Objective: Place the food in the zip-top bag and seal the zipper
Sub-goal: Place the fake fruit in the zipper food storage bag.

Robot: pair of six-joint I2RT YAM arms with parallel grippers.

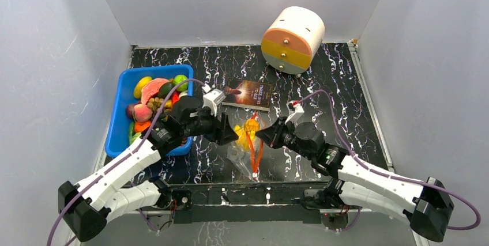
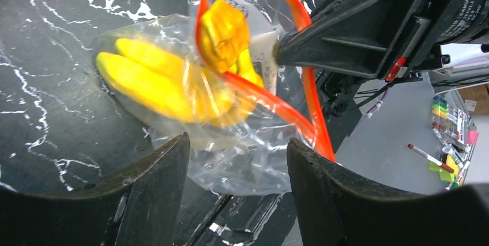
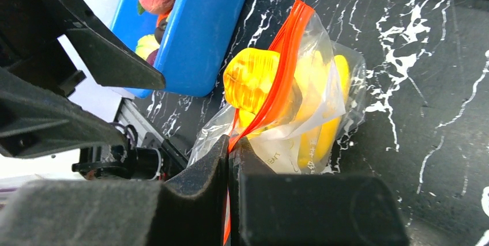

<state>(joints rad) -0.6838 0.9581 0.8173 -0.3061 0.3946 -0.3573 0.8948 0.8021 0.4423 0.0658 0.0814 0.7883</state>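
Note:
The clear zip-top bag [image 1: 247,152] lies on the black marble table between both arms, its red-orange zipper [image 1: 258,148] held up. A yellow banana [image 2: 144,82] lies inside it, and a yellow-orange toy fruit [image 2: 222,30] sits at the bag's mouth. My right gripper [image 3: 229,148] is shut on the zipper strip [image 3: 282,79] and holds that edge of the bag [image 3: 323,108]. My left gripper [image 2: 236,159] is open and empty, just left of the bag [image 2: 254,165], its fingers apart from the plastic. More food [image 1: 151,99] lies in the blue bin.
The blue bin [image 1: 124,119] stands at the left, close to my left arm. A dark book [image 1: 248,94] lies behind the bag. A white, orange and yellow cylinder [image 1: 292,40] lies at the back right. The table's front edge is just below the bag.

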